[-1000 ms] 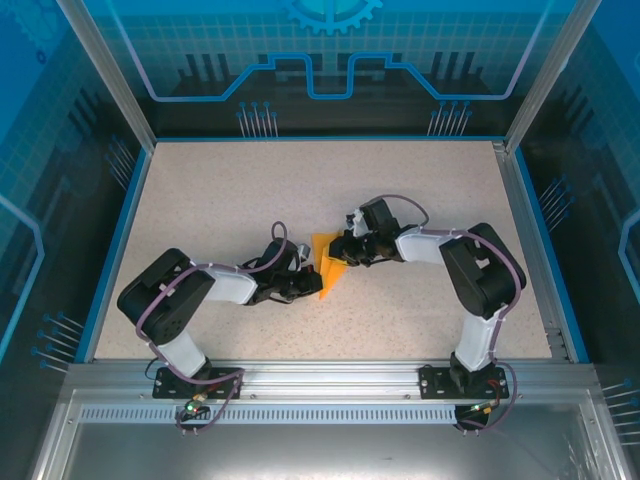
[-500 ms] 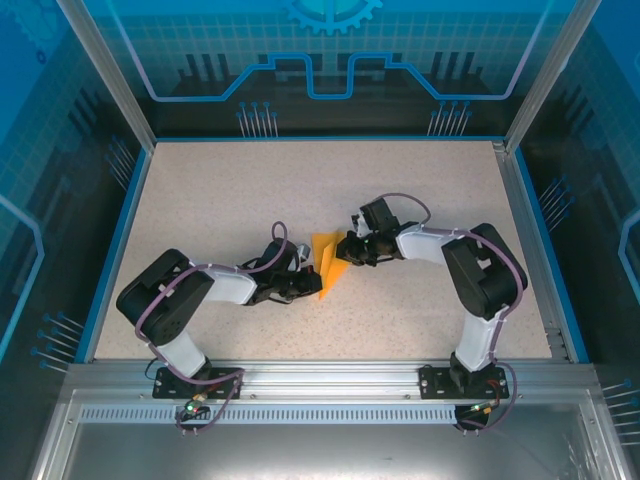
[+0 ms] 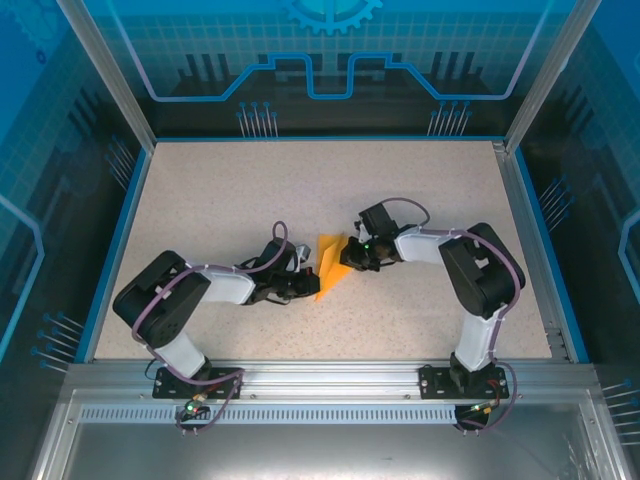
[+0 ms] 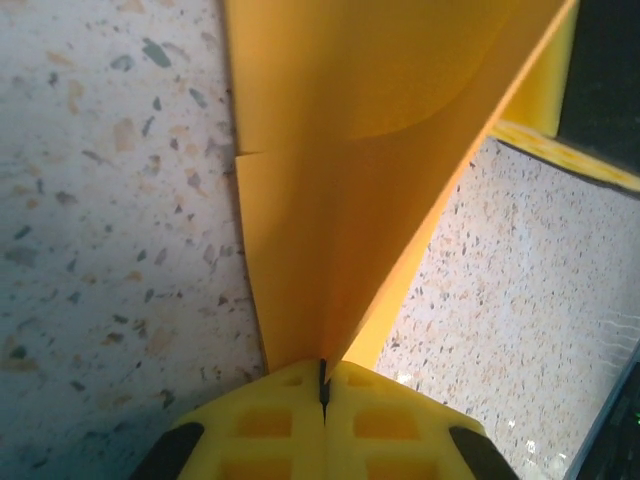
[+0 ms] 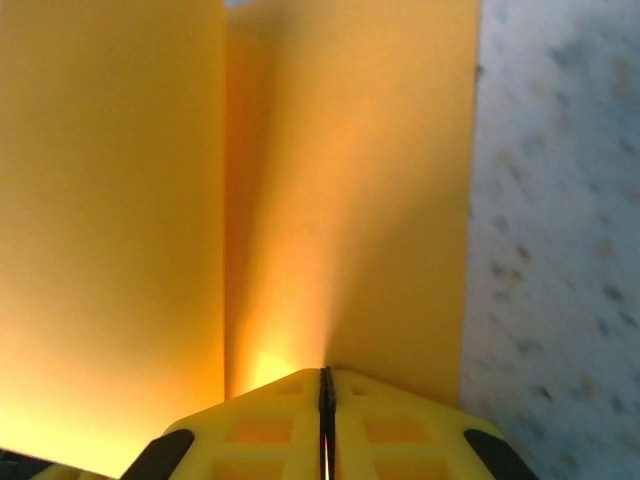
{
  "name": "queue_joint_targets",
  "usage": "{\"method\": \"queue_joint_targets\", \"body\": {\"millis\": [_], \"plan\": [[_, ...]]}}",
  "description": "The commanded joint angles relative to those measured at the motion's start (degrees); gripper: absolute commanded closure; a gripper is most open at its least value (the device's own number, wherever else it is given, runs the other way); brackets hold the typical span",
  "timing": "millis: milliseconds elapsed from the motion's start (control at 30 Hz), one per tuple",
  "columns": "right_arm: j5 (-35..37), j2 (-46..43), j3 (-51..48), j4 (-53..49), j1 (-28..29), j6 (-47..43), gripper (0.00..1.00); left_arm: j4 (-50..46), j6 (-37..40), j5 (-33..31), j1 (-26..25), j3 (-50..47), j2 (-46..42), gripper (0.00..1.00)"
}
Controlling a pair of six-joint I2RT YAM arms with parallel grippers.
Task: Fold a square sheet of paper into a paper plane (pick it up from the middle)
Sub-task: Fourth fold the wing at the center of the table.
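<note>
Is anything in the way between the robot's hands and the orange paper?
No, nothing visible is in the way. The left gripper is pinched shut on the narrow end of the orange paper. The right gripper is pinched shut on it from the other side.

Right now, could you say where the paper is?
Top view: the paper is in the middle of the table, pinched between the left tool and right tool.

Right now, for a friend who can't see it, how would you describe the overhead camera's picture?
Two robot arms reach toward each other over a speckled table. The left gripper and right gripper are both pinched shut on a partly folded orange paper held between them near the table's middle.
</note>
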Motion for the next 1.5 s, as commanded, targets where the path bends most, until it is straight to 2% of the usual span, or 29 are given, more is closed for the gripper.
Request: {"method": "queue_joint_targets", "body": {"millis": [0,133,267,433,633,800,933,1167,1300,1467], "plan": [[4.1,-2.6,-3.7,-3.9,1.7,2.8,0.89,-5.3,4.0,1.7,0.8,-0.2,-1.3,1.0],[4.4,-4.7,-6.4,-2.3,2.0,3.6,0.88,-6.6,6.1,4.0,0.8,0.7,-0.8,1.0],[3.5,-6.5,-4.8,-3.0,1.0,0.6,0.86,-6.8,6.6,6.2,0.8,1.9,0.8,1.0],[-2.4,-9.6,-2.9,-0.4,0.4,-2.4,0.84,-7.4,6.7,8.2,0.7,3.7,2.4,1.0],[-10.2,-10.0,-4.0,8.4,2.9,0.7,0.85,-7.3,7.1,8.9,0.7,4.7,3.0,1.0],[-8.6,-7.1,-4.0,10.7,2.9,3.5,0.85,-8.4,8.3,9.6,0.7,5.9,3.9,0.99],[-5.6,-6.1,-3.2,7.9,2.7,4.1,0.86,-9.0,8.5,9.8,0.7,6.3,4.0,0.98],[4.6,-15.9,-9.0,1.3,2.0,3.1,0.84,-8.6,7.2,8.4,0.8,6.4,3.5,0.98],[0.4,-18.7,-12.0,4.5,1.9,2.5,0.83,-6.9,5.6,8.7,0.7,6.0,4.0,0.98],[-6.6,-16.6,-11.0,10.2,5.1,2.4,0.83,-6.9,5.3,9.2,0.8,6.3,4.5,0.98]]}}
